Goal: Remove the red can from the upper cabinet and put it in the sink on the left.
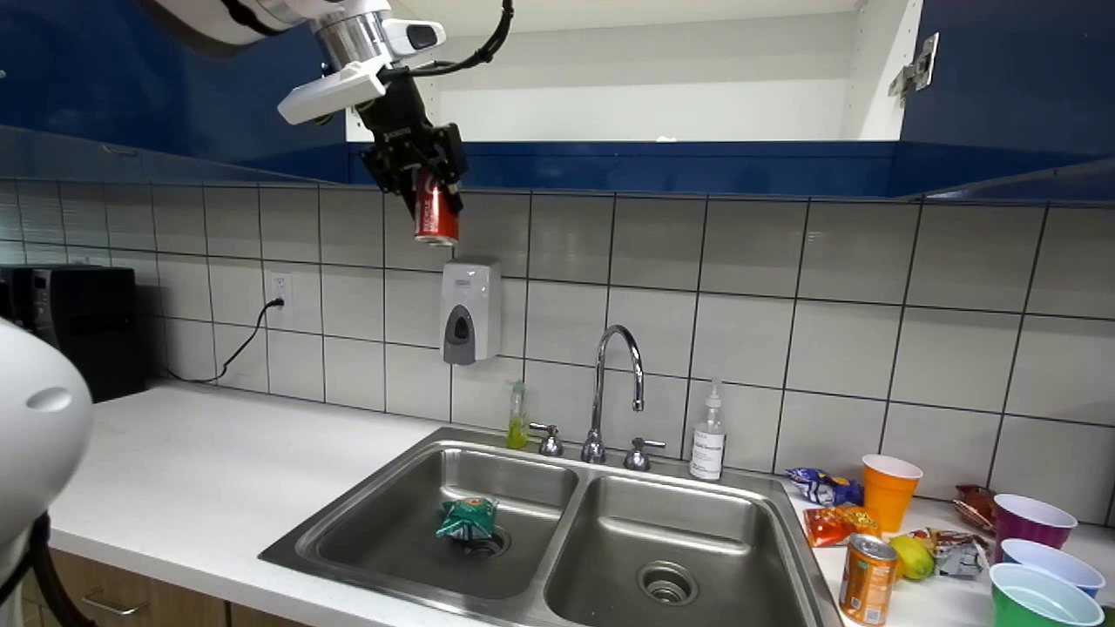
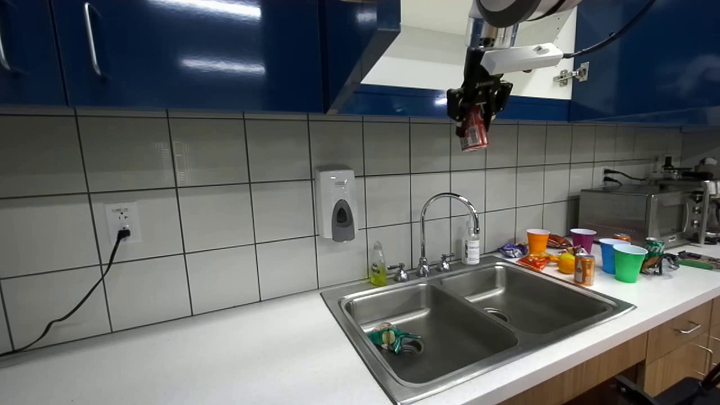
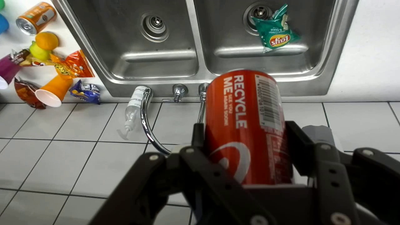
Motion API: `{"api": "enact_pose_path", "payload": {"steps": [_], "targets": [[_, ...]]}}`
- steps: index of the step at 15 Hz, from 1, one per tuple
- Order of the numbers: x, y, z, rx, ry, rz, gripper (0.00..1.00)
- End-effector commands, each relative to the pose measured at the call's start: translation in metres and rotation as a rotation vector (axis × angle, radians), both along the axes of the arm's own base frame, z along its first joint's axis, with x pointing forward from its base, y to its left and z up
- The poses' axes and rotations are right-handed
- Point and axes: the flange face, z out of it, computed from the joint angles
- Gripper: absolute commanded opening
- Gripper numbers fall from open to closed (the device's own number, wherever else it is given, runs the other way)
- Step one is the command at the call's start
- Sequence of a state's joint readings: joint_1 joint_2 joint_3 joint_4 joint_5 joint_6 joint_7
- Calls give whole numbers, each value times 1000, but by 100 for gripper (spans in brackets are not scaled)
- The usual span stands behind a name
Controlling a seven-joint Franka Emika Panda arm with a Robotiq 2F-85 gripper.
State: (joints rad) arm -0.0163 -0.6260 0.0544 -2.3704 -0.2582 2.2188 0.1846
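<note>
Holding the red can (image 3: 245, 125) aloft | gripper (image 1: 433, 193) clasped on its sides | lower end exposed, presumably for setting down in the left sink (image 1: 409, 553)

I count one stainless-steel sink (image 1: 564, 540) with two rectangular basins (image 1: 392, 544). In it, one green foil crisp bag (image 3: 276, 33). Above it, one red metal can (image 3: 243, 125) and one black pincer (image 3: 245, 132), my own. Along its back edge, one curved chrome tap (image 1: 598, 396), two chrome handles (image 1: 638, 458), two clear plastic bottles (image 1: 708, 447). Beside it, four tapered plastic cups (image 1: 888, 496), two round fruits (image 3: 47, 40), at least one orange metal can (image 1: 868, 579).
</note>
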Motion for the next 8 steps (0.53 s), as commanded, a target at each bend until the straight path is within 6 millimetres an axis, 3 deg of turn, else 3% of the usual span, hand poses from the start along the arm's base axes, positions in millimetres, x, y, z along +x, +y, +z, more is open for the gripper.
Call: {"api": "enact_pose_path", "payload": {"steps": [1, 8], "targets": [[-3, -4, -7, 11, -20, -2, 39], [5, -9, -42, 16, -2, 13, 39]]}}
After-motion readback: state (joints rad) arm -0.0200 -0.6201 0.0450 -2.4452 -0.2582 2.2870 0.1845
